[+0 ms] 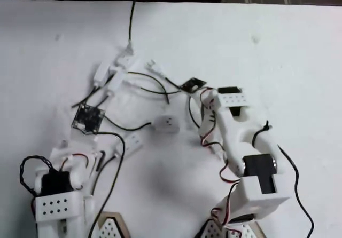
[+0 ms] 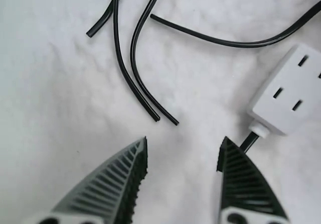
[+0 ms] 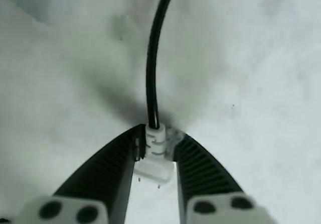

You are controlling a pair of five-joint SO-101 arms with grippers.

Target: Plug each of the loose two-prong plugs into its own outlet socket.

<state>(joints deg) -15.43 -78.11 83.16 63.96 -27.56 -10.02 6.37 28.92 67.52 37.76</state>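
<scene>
A: Right end effector (image 3: 155,146), what's its state?

B: Closed tight on a white two-prong plug (image 3: 153,161). There is one ribbed finger on each side of the plug body, and the prongs point back toward the wrist. A black cord (image 3: 152,58) leads off the plug across the white worktop (image 3: 261,83).

A: And the left?

B: Left end effector (image 2: 184,146) is spread wide with nothing between the fingers, just above the worktop. A white outlet socket (image 2: 290,89) lies just beside one fingertip with its slots facing up. Its lead passes close to that finger. Two cut cable ends (image 2: 165,117) lie near the other.

A: Anything from overhead?

B: A second socket (image 1: 165,123) sits on the worktop between the two arms. Farther back is a small white piece (image 1: 152,65) on a black lead. It may be another loose plug, but it is too small to be sure.
</scene>
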